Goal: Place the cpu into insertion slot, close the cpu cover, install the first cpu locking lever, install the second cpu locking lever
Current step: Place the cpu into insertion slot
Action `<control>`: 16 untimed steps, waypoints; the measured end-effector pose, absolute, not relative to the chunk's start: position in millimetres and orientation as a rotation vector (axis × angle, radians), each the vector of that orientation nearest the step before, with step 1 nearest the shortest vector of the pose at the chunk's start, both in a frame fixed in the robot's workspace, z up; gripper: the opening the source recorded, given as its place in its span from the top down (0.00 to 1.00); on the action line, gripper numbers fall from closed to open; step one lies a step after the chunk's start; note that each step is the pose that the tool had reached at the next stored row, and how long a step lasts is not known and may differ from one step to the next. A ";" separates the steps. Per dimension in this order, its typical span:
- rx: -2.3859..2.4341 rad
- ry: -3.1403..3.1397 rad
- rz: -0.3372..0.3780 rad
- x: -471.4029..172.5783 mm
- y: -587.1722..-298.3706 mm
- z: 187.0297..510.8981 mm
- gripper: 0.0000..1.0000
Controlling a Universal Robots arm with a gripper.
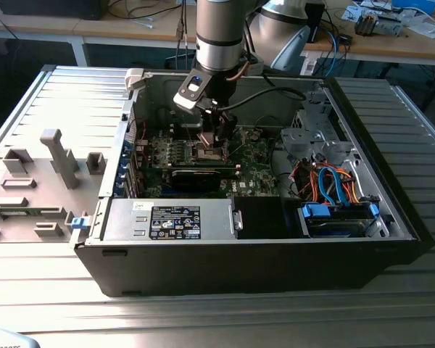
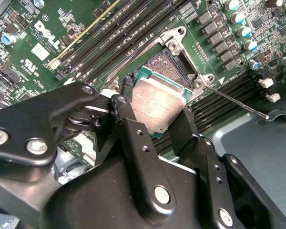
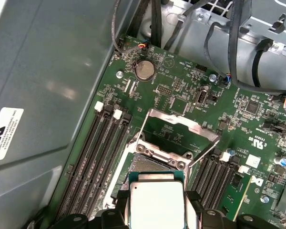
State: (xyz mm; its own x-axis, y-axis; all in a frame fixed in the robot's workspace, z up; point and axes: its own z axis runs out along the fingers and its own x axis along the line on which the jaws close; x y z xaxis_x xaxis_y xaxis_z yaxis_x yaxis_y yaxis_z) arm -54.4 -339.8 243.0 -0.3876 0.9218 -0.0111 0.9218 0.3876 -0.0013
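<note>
Jaws on cpu (image 2: 159,102), cpu cover (image 3: 181,121) open

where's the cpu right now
In both wrist views the cpu is gripped in the claw, over the open socket on the motherboard, with the cpu cover raised open beside it.

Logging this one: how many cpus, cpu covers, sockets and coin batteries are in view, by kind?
cpu: 1
cpu cover: 1
socket: 1
coin battery: 1
Total: 4
</note>
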 end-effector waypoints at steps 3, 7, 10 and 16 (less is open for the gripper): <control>1.738 2.607 -0.011 -54.4 -339.8 243.0 0.45; 1.744 2.603 -0.011 -54.4 -339.8 243.0 0.45; 1.749 2.600 -0.012 -54.4 -339.8 243.0 0.45; 1.757 2.594 -0.012 -54.4 -339.8 243.0 0.45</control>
State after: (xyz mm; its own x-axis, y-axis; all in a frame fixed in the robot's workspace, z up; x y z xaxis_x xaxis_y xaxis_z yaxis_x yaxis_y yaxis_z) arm -54.4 -339.8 243.0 -0.3707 0.9287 -0.0112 0.9287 0.3707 -0.0013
